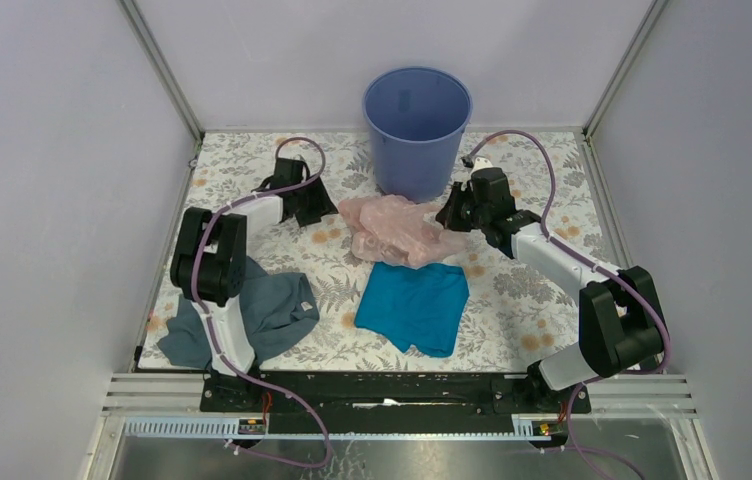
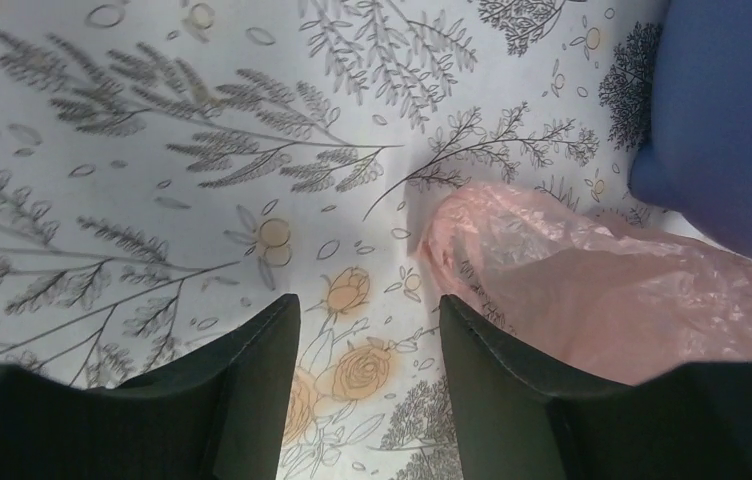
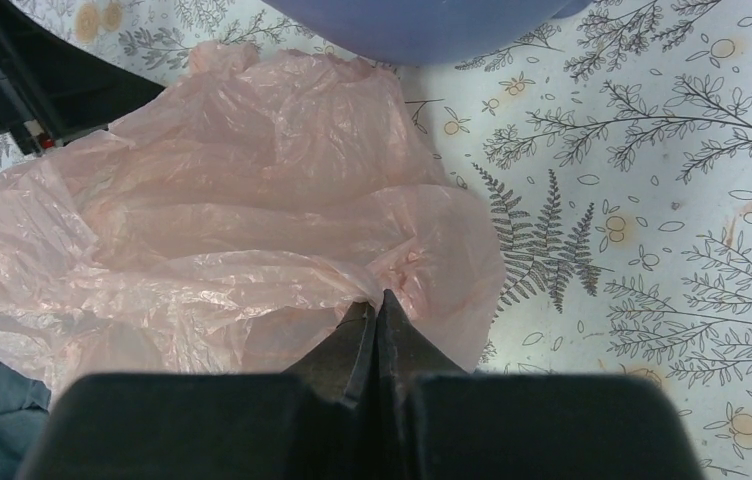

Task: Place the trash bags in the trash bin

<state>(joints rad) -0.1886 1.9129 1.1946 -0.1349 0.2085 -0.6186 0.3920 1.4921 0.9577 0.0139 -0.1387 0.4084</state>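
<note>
Robot lab cell: grey panel walls, aluminium frame, floral-covered table

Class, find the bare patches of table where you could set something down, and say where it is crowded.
Free table: the strip between grey cloth and teal cloth; the patch right of the teal cloth, up to the right arm. Crowded: before the bin, around the pink bag.

- Top view: high at 6 o'clock, facing down over the whole floral-patterned table.
- Wrist views: close above it, sharing the crumpled pink plastic bag.
</note>
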